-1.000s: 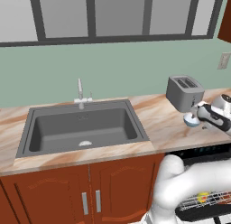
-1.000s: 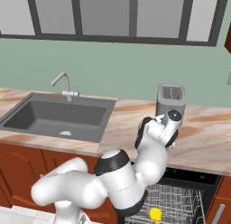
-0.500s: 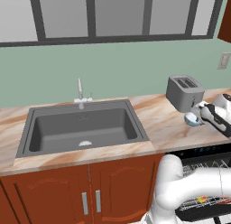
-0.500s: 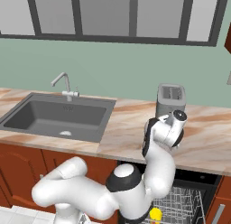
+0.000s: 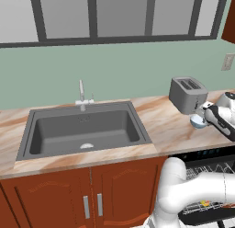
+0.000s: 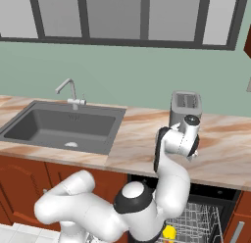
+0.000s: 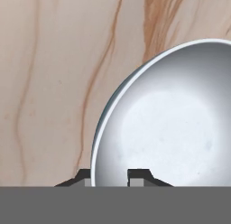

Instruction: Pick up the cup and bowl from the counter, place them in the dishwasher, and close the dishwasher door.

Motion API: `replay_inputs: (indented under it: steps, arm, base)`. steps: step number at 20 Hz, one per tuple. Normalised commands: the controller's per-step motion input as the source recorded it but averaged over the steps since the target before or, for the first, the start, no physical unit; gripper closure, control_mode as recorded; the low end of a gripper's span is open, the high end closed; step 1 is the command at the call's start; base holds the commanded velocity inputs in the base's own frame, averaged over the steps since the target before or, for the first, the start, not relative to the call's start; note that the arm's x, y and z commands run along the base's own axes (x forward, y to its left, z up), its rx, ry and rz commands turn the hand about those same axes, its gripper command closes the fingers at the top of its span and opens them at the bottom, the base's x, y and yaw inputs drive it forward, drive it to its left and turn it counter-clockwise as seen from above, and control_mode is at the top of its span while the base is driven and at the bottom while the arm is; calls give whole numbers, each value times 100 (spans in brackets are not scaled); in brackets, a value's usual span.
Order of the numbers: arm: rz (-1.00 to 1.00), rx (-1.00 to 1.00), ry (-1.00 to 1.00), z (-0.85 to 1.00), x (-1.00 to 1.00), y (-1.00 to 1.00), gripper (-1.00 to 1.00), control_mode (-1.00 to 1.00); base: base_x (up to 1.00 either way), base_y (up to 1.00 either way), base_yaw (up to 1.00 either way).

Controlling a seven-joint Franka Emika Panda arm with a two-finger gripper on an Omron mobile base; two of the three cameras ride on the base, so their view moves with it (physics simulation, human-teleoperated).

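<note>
On the counter in the left base view, the bowl sits just in front of the toaster, at the gripper; the cup lies in the dishwasher rack. Right base view: door open, cup in the rack. Hand view: fingertips straddle the bowl rim, closed on it. Step: bowl pickup. Next, probably: lift clear, carry to rack.

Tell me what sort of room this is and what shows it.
A home kitchen, rendered rather than real: a grey sink with a faucet set in a marble-look counter, a toaster against the wall, and an open dishwasher with wire racks below.
</note>
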Motion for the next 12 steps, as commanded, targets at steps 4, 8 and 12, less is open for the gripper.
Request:
replay_inputs:
  steps: [4,8,12]
  arm:
    - [1,-19,0,21,-29,8,100,-100]
    - [3,-14,0,18,-38,9,100,-100]
    - [4,-11,-2,23,-49,5,100,-100]
  base:
    - [0,0,0]
    - [0,0,0]
    - [0,0,0]
